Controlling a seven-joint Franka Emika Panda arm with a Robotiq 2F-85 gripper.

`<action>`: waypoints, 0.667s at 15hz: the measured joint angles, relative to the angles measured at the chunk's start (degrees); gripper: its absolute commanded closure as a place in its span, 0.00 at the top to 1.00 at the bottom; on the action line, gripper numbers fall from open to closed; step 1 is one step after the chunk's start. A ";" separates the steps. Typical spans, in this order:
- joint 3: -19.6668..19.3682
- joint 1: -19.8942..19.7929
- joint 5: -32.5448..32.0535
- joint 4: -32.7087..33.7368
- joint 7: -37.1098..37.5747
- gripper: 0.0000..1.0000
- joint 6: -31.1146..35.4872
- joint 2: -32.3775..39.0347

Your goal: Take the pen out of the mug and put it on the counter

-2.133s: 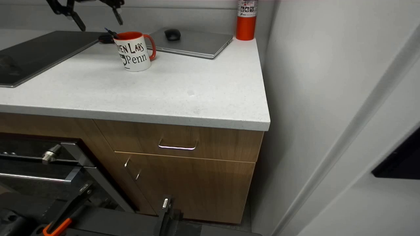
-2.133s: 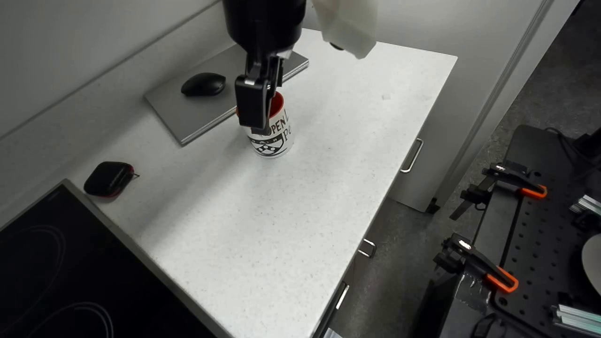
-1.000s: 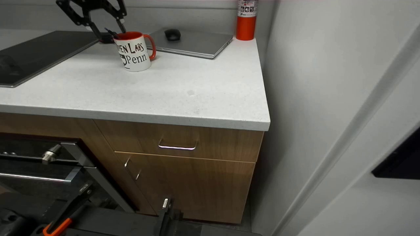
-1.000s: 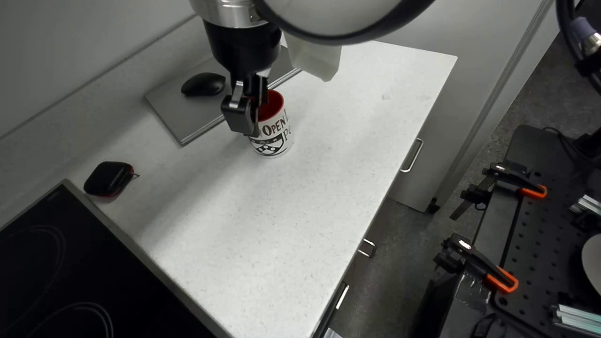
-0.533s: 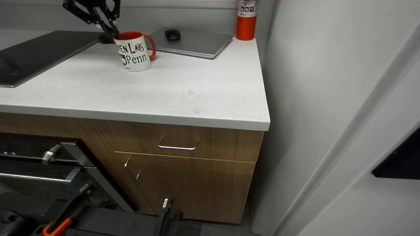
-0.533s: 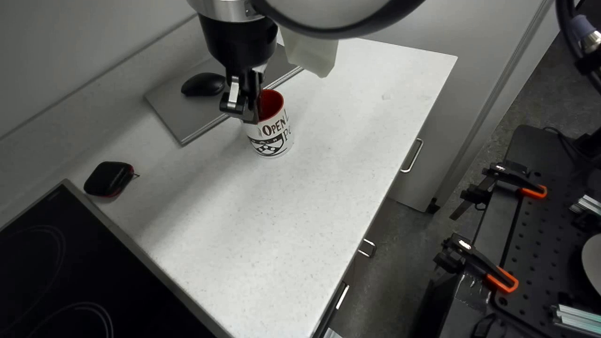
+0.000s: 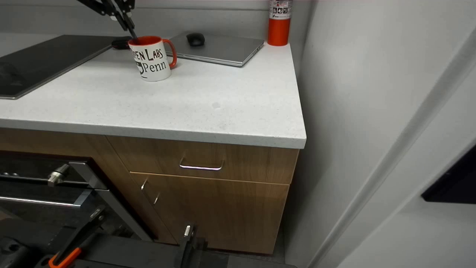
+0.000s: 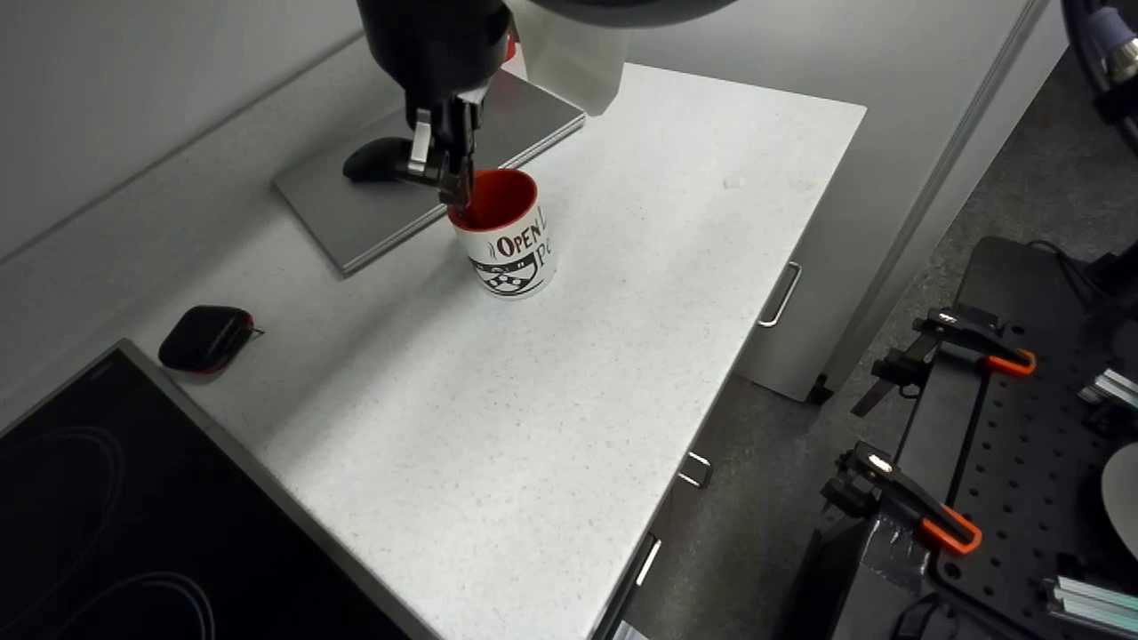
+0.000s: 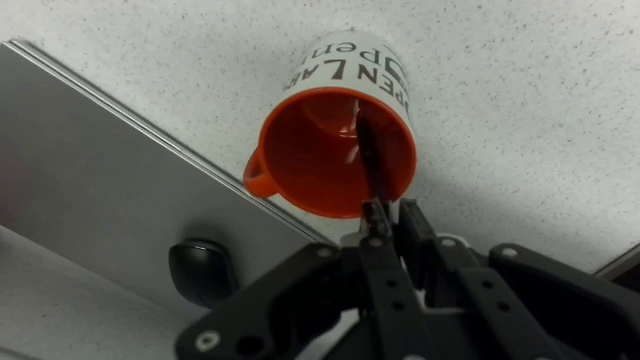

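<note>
Thin dark stick-like pen (image 9: 369,150): lower end inside the white ceramic mug (image 7: 150,61) with red handle and red inside; upper end at the fingertips.
Black two-fingered gripper (image 9: 391,212): fingers together and, as the wrist view reads, clamped on the pen's upper end.
Pen from gripper: straight on beyond the fingertips, down into the mug's mouth.
Pen's long axis: tilted, roughly in line with the fingers, crossing the rim away from the handle.
Fingertips and rim: close together; whether they touch I cannot tell.
Mug's stand: upright on the broad white speckled countertop (image 7: 223,96), nearer the back edge than the front edge, near the flat silver laptop (image 7: 215,48).
Pull called for: likely up along that tilt until the lower end clears the rim; dragging sideways sooner could tip the mug.
Spot for the pen: probably between the mug and the front edge, towards the front corner, its axis turned to lie flat.
</note>
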 measured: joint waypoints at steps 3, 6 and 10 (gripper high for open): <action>-0.66 -0.34 -1.10 -0.69 1.23 0.03 0.00 -2.49; -1.44 -1.40 -3.98 -2.42 4.43 0.03 0.00 -7.52; -1.31 -3.13 -5.80 -5.49 7.78 0.03 0.00 -16.20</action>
